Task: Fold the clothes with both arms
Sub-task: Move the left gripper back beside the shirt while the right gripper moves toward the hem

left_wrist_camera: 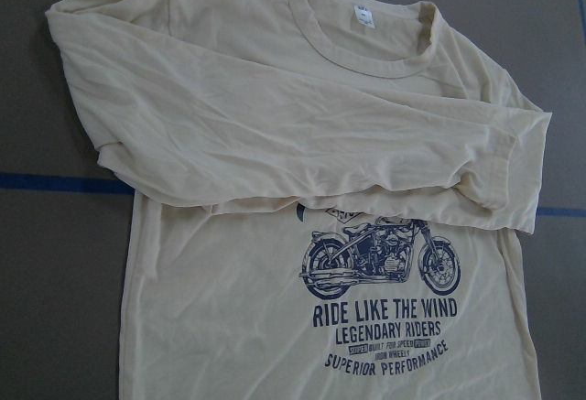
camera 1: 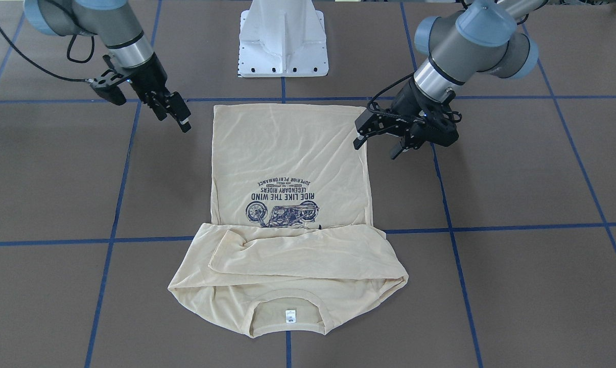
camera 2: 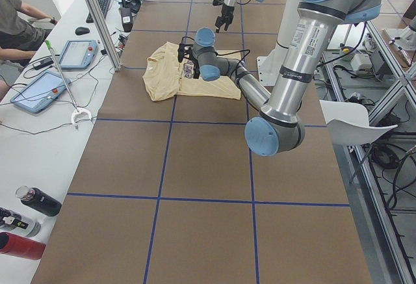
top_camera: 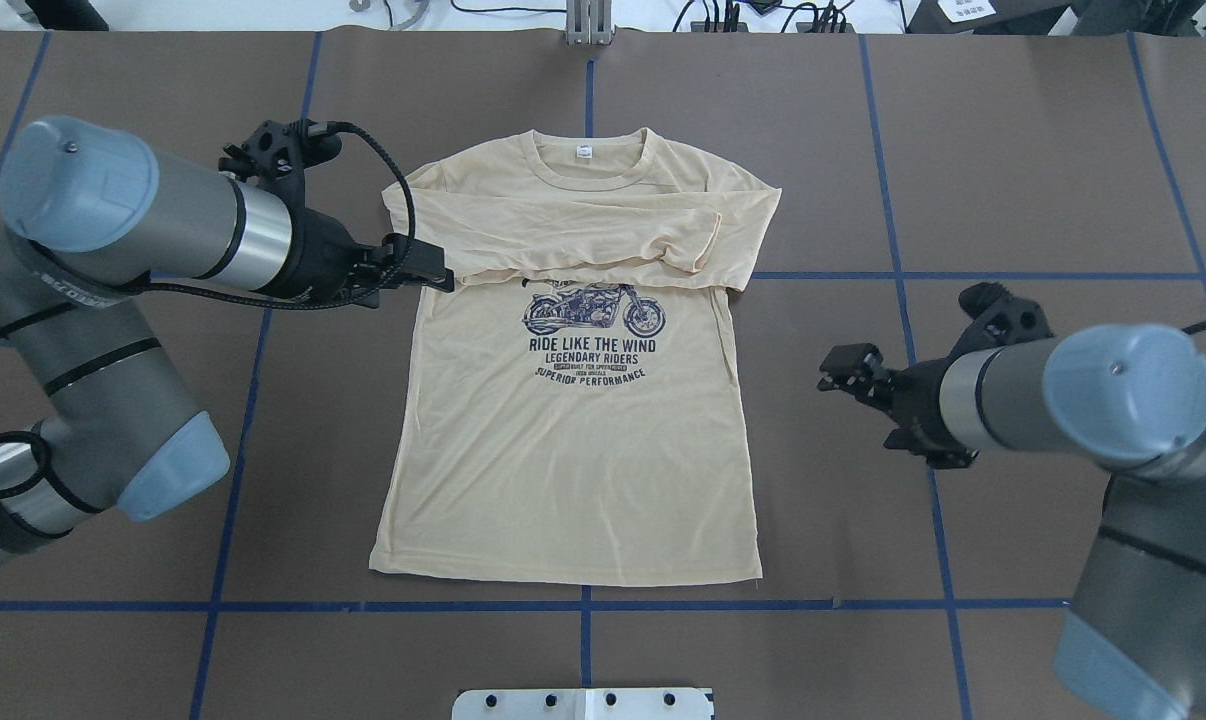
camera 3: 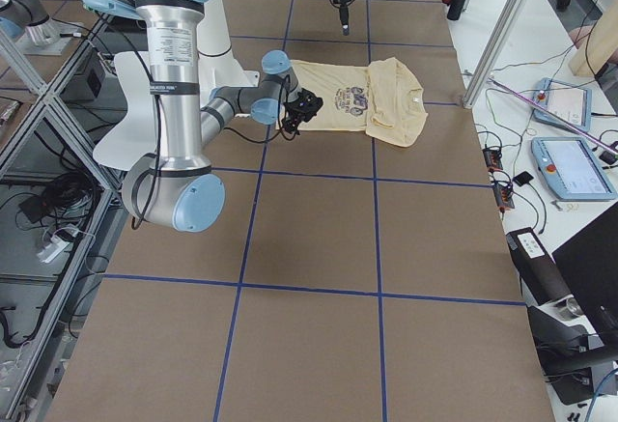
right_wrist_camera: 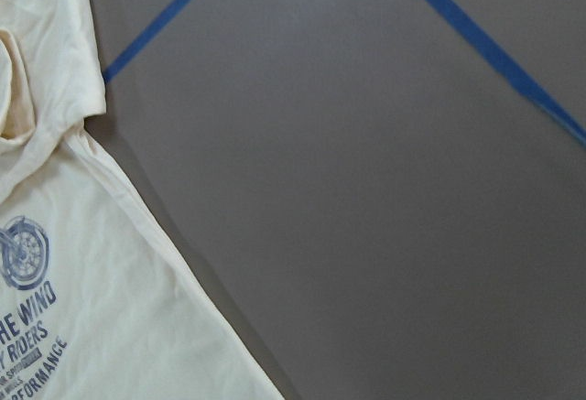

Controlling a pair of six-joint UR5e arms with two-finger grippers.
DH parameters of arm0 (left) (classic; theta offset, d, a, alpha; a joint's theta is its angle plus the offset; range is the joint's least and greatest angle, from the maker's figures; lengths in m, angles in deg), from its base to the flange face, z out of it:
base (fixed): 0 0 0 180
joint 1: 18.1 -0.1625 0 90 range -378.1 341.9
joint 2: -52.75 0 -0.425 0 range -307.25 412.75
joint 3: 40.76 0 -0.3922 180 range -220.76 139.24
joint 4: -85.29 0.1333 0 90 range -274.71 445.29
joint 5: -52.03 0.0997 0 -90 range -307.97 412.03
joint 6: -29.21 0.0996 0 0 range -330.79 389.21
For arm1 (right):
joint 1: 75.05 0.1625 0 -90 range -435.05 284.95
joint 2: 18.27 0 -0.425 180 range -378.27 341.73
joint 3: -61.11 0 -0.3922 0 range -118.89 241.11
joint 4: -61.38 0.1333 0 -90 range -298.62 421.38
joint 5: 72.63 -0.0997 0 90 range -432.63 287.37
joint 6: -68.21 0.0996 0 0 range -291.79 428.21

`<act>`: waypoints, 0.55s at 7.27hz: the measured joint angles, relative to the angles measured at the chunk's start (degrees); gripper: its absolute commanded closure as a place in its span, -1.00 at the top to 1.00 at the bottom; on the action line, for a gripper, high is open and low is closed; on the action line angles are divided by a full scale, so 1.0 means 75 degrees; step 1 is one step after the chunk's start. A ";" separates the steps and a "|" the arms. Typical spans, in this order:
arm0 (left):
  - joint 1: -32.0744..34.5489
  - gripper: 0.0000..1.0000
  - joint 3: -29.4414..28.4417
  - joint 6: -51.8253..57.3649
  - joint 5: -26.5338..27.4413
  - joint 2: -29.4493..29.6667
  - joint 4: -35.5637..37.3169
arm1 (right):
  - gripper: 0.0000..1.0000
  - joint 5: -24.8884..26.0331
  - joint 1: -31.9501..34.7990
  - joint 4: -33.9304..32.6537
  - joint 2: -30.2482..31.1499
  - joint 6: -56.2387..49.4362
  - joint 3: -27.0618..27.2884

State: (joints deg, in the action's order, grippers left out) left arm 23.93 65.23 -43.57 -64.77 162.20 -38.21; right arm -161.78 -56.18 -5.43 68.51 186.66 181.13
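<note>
The cream-yellow T-shirt (top_camera: 563, 450) lies flat, print side up, on the brown table, neck away from the robot. Both long sleeves (top_camera: 563, 225) are folded across the chest above the motorcycle print (top_camera: 593, 312). It also shows in the front view (camera 1: 287, 153) and both wrist views (left_wrist_camera: 275, 144) (right_wrist_camera: 55, 281). My left gripper (top_camera: 438, 278) (camera 1: 377, 147) hovers open and empty at the shirt's left edge near the folded sleeves. My right gripper (top_camera: 853, 395) (camera 1: 175, 120) hovers open and empty over bare table, right of the shirt.
The white pedestal base (camera 1: 282, 41) stands just behind the shirt's hem. Blue tape lines (top_camera: 923, 275) grid the table. An operator desk with tablets (camera 2: 39, 89) runs along the far side, and bottles (camera 2: 26, 212) stand at the table's left end.
</note>
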 measured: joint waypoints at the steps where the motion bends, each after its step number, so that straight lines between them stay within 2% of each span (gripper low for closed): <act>1: 0.0019 1.00 0.0162 0.0055 0.0000 -0.0222 0.0001 | 0.87 0.0690 -0.0669 -0.0129 -0.0052 0.0635 0.0047; 3: 0.0030 1.00 0.0297 0.0080 0.0000 -0.0395 0.0001 | 0.82 0.1247 -0.1205 -0.1001 -0.0513 0.1418 0.0040; 4: 0.0031 1.00 0.0331 0.0083 0.0002 -0.0435 0.0001 | 0.71 0.1325 -0.1372 -0.1367 -0.0706 0.1575 0.0002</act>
State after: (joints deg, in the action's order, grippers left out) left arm 24.17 67.71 -42.95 -64.75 158.93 -38.20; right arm -151.84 -66.47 -15.68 63.21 198.47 181.15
